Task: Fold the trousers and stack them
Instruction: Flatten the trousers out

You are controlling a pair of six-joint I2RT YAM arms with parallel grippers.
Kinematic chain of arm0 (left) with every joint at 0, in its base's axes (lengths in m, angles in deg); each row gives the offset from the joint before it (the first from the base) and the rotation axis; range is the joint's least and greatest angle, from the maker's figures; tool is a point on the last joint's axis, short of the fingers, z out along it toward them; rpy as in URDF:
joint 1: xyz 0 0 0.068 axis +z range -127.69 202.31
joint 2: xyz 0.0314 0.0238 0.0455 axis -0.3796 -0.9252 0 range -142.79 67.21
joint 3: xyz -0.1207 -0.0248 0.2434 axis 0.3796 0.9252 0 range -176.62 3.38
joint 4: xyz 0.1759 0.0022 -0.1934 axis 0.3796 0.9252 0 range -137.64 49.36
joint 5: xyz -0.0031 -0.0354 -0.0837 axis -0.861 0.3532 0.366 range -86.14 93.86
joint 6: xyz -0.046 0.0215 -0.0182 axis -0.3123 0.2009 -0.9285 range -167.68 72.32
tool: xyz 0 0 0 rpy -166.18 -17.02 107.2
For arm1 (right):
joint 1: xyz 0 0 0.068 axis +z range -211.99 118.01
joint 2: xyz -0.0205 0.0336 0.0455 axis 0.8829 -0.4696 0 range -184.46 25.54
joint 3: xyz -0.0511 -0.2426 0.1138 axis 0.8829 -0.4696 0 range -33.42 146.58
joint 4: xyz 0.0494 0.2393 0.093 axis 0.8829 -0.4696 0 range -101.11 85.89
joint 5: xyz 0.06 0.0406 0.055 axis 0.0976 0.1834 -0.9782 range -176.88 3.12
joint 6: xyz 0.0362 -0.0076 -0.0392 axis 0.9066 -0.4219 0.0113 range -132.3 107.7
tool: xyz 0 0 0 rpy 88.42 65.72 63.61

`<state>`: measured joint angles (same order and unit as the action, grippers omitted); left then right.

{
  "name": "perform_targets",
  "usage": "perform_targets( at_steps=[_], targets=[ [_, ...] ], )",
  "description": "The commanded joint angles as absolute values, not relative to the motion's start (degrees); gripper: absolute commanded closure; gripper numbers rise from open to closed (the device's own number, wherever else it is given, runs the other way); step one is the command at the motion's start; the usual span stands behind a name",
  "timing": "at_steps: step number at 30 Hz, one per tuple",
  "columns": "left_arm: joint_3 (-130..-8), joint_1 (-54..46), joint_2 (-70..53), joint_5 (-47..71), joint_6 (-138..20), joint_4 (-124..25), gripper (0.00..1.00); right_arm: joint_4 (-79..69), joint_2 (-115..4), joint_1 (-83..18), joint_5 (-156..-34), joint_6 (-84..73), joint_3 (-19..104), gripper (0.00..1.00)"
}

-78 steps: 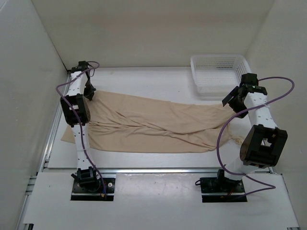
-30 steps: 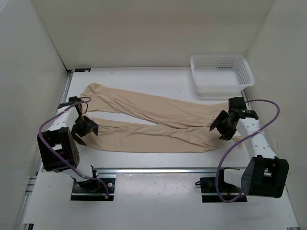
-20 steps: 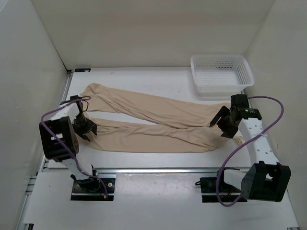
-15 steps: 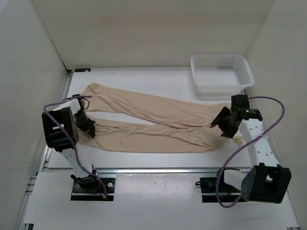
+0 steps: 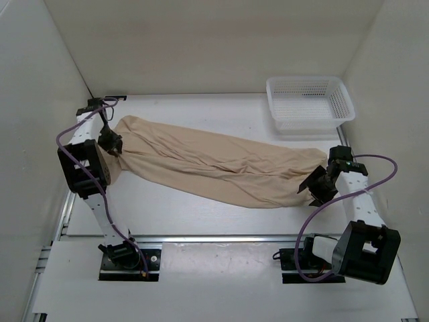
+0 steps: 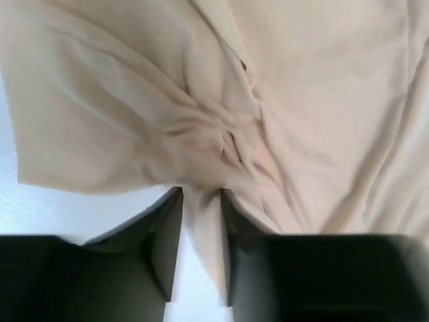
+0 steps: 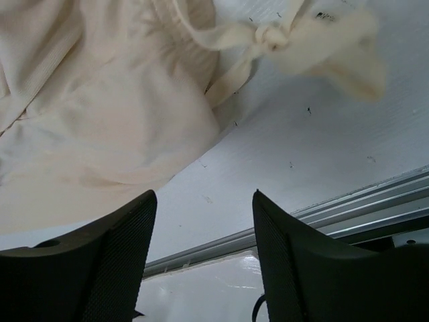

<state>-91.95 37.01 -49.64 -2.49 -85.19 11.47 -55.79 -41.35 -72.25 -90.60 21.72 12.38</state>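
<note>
Legs together; cross folds not yet done.
Top view: the trousers [image 5: 221, 168] lie across the table [image 5: 201, 221], one leg apparently over the other. Left wrist: left gripper [image 6: 201, 201] is letting go of the fabric. Right wrist: right gripper [image 7: 202, 200] gapes empty near the waist.

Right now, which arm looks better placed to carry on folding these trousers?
Left. The left gripper is opening at the trousers' leg end, letting go of the cloth, but it could probably grip again and draw that end over. The right gripper hangs open beside the waist end, holding nothing.
</note>
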Motion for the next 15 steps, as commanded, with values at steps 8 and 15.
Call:
perform_targets(
  at_steps=[8,15],
  targets=[
    [-78.7,43.1,-34.2,-3.4,-83.2,11.5,0.03,-53.2,-42.7,-72.4,-91.5,21.0,13.0,0.34],
    [-73.8,47.4,-39.0,1.0,-83.2,8.3,0.06,-52.6,-42.7,-72.4,-93.4,21.5,13.5,0.34]
  ],
)
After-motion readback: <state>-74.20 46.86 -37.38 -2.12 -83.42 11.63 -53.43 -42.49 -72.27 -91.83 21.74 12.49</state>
